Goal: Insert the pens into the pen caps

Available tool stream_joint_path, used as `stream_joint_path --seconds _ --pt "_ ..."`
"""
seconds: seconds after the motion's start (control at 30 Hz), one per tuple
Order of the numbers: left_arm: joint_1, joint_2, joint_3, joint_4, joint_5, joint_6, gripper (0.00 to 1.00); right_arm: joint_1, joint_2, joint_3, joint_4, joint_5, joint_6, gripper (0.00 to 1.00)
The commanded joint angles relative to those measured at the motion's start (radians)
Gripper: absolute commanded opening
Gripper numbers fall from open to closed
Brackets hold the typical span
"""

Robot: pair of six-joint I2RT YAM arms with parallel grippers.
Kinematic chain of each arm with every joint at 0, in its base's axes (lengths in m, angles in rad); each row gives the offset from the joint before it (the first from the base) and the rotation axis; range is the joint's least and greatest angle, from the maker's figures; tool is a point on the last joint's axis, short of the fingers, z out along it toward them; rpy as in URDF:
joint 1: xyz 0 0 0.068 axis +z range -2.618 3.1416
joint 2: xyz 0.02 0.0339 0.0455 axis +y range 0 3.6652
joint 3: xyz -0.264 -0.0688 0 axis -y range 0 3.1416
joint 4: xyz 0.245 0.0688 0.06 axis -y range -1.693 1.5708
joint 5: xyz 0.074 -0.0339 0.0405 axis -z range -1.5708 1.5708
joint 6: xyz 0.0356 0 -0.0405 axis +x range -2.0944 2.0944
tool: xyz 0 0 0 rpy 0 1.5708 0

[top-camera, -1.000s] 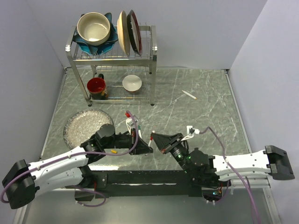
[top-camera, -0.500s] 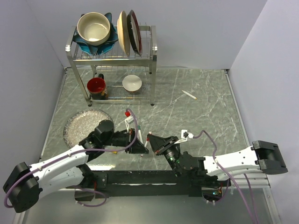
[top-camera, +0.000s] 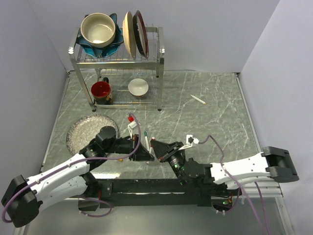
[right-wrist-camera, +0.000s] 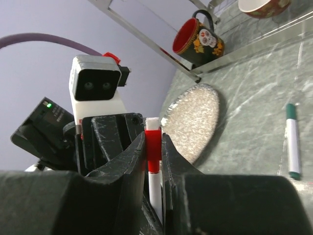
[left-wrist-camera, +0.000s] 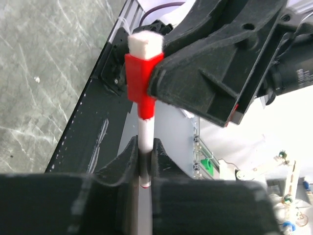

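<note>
Red cap [left-wrist-camera: 141,78] sits pinched in the right tool [right-wrist-camera: 153,141], over the end of the white pen [left-wrist-camera: 145,128] clamped by the left tool [left-wrist-camera: 144,146]. We judge any tilt while pushing could jam it, or slide the barrel back through that grip.

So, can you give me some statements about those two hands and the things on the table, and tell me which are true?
1. Both hands hold one slim white-barrelled pen. True: the left hand grips its barrel and the right hand grips its red plastic cap.
2. The red ceramic mug stands on top of the metal wire rack. False: it stands under the rack's top shelf.
3. A white pen with a green cap lies on the grey marble table. True.
4. The two plates in the rack lie flat. False: they stand on edge.
</note>
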Motion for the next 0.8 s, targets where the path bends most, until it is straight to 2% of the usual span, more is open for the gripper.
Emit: stream_joint_path --seconds 0.0,0.03,0.1,0.13,0.23,0.33,0.4,0.43,0.53,0.57,0.6,0.67,0.77 --pt "0.071 -0.035 0.089 0.210 -0.270 0.031 0.19 0.068 -0.095 0.177 -0.454 -0.235 0.016 0.00" --pt "0.071 -0.052 0.080 0.195 -0.251 0.050 0.29 0.045 -0.117 0.196 -0.499 -0.191 0.002 0.00" --pt "0.071 -0.109 0.056 0.134 -0.222 0.065 0.40 -0.034 -0.187 0.224 -0.546 -0.192 -0.059 0.00" --pt "0.071 -0.132 0.048 0.112 -0.214 0.079 0.51 -0.062 -0.209 0.234 -0.559 -0.196 -0.071 0.00" --pt "0.069 -0.215 0.031 0.031 -0.216 0.099 0.70 -0.165 -0.261 0.271 -0.631 -0.222 -0.108 0.00" --pt "0.069 -0.275 0.019 -0.014 -0.205 0.117 0.78 -0.258 -0.308 0.277 -0.687 -0.255 -0.122 0.00" --pt "0.069 -0.298 0.017 -0.055 -0.237 0.123 0.84 -0.317 -0.312 0.290 -0.768 -0.329 -0.113 0.00" --pt "0.069 -0.301 0.022 -0.106 -0.303 0.116 0.93 -0.381 -0.299 0.296 -0.829 -0.360 -0.104 0.00" --pt "0.069 -0.281 0.038 -0.199 -0.447 0.040 0.99 -0.511 -0.227 0.303 -0.961 -0.509 -0.108 0.00" --pt "0.069 -0.254 0.043 -0.253 -0.566 0.004 0.98 -0.545 -0.212 0.297 -0.964 -0.552 -0.117 0.00" --pt "0.069 -0.235 0.049 -0.302 -0.614 -0.030 0.98 -0.577 -0.189 0.276 -0.961 -0.675 -0.130 0.00" --pt "0.069 -0.175 0.068 -0.394 -0.755 -0.140 0.98 -0.660 -0.114 0.253 -0.942 -0.782 -0.147 0.00" --pt "0.069 -0.108 0.095 -0.483 -0.849 -0.211 0.98 -0.714 0.021 0.282 -0.949 -0.885 -0.179 0.00"
